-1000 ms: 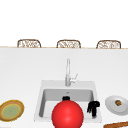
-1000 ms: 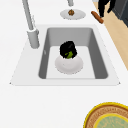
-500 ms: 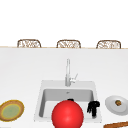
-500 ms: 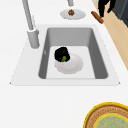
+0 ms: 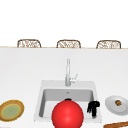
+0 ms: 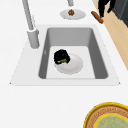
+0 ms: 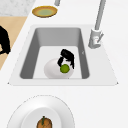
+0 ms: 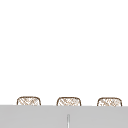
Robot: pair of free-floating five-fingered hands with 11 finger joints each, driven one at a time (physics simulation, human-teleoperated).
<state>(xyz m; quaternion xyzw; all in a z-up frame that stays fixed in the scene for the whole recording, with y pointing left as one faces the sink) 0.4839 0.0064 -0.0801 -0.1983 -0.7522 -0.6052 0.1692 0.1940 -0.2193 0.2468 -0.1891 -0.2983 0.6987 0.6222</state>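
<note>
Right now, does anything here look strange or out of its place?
Yes: a large red ball sits before the sink, far bigger than the white plate, hiding the basin's middle. The left hand curls round a green ball over a white dish in the basin; the right hand hangs open at the sink's right.

In the front view a red sphere (image 5: 67,114) covers the front of the sink basin (image 5: 67,95); its lower part is cut off by the bottom edge. The brown item (image 5: 118,102) on the grey plate (image 5: 111,105) is too small to identify.
</note>
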